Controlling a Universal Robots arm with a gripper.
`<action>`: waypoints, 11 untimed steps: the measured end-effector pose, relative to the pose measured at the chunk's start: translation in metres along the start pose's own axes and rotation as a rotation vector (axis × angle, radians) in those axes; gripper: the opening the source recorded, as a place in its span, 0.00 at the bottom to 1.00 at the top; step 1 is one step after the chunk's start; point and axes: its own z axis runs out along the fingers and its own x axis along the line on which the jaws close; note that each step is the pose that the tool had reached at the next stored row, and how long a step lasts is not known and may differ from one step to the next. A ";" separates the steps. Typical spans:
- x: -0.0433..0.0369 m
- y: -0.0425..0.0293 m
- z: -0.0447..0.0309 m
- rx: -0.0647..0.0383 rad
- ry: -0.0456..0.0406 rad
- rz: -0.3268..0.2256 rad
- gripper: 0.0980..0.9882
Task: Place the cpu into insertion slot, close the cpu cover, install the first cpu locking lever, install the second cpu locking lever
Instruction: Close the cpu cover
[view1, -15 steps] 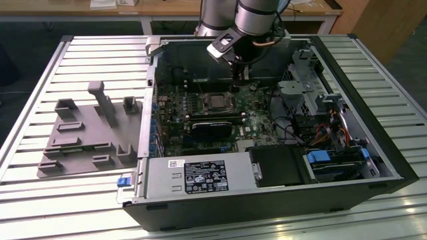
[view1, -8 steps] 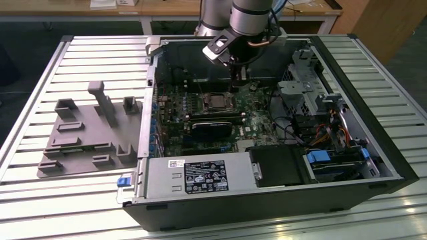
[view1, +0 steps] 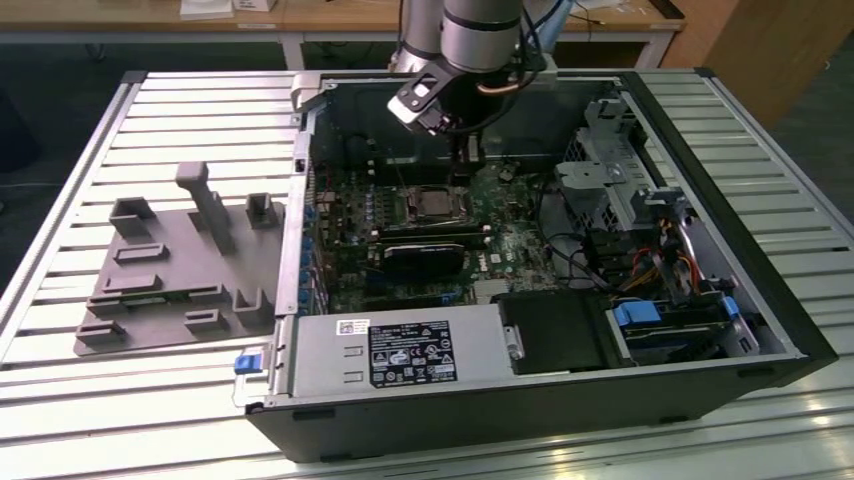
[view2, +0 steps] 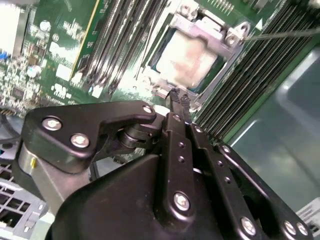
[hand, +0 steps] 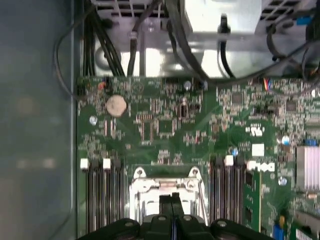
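The open computer case (view1: 534, 400) is showing its green board (hand: 165, 125). On the board, the insertion slot (view1: 430, 203) is holding the cpu (view2: 185, 57), and the cpu cover (view2: 220, 34) is lying flat over it. The gripper (view2: 179, 100) is hanging just beside the slot's edge, fingers pressed together on nothing. If the tip is coming down a bit off, it could be scraping the board or slipping off the cover.

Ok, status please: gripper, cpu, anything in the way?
Gripper shut, tips at edge of cpu cover. Cpu lies under its frame. Memory slots close on both sides.
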 end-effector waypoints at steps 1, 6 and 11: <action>0.0000 -0.0027 0.0005 -0.001 0.0002 0.000 0.01; -0.0003 -0.0140 0.0034 -0.001 0.0001 0.000 0.01; -0.0007 -0.0258 0.0069 -0.001 0.0000 0.000 0.01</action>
